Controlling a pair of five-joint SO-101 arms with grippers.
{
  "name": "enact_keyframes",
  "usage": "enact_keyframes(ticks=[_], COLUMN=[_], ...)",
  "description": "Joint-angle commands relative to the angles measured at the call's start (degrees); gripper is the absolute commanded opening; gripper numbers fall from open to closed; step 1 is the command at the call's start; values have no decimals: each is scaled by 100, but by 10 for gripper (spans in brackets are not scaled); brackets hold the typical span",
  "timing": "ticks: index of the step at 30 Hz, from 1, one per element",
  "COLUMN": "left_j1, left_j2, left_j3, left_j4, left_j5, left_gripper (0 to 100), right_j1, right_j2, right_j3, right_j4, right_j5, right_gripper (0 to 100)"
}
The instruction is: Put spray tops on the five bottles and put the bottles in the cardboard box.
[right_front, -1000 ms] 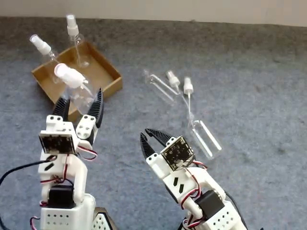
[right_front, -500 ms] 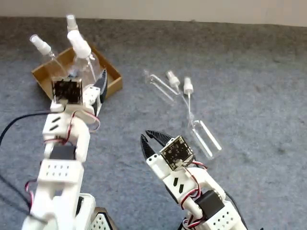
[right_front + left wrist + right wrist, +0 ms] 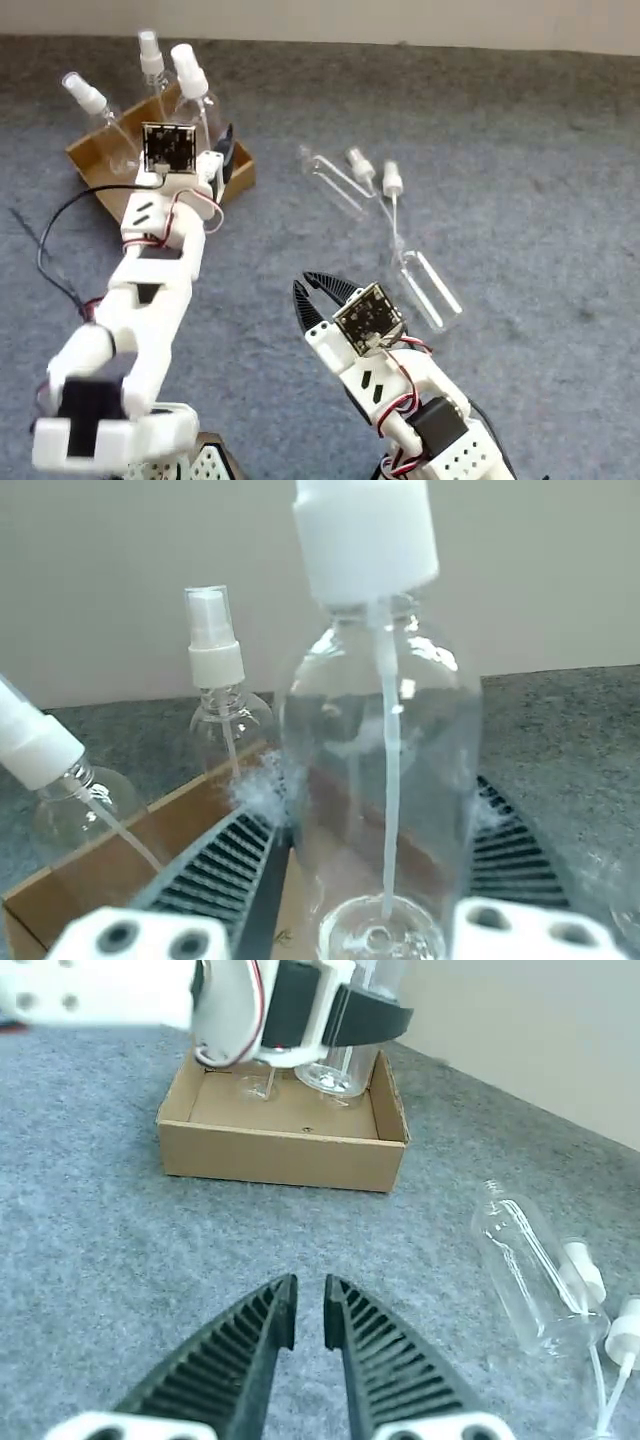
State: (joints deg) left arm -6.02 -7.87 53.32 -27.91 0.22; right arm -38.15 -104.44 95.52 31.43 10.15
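The left gripper is closed around the lower body of a clear bottle, which is held upright with a white spray top fitted. In the high view, the held bottle is positioned over the cardboard box, near the box's right-hand wall; whether its base rests on the box floor cannot be determined. Two further capped bottles are located in the box: an upright bottle behind the held one, and a tilted bottle leaned toward the far left corner. The right gripper is positioned low over the grey table surface, well apart from the box, with its fingers drawn almost together so that only a narrow slit is left, and nothing is held between them. On the table to the right of the box, two uncapped bottles are laid on their sides: a slim bottle and a wider bottle nearer the right arm. Two loose spray tops are laid between them, just beside the slim bottle.
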Motion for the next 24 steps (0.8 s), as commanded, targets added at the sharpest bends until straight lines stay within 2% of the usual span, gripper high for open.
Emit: enact_keyframes(ticks=[1,13,24], left_j1=[-207,-365,-321], left_j2=[655,3134,4101], left_j3=[-602,-2273,-3064], left_j4=[-818,-1609,-1618], left_j5=[-26,-26,-26], left_gripper=[140,140,140], right_j1=[-40,-40,-40], right_j2=[-31,-31,-31], right_j3=[848,848,857], right_j4=[22,22,22], right_j5=[70,70,70], right_gripper=[41,41,41])
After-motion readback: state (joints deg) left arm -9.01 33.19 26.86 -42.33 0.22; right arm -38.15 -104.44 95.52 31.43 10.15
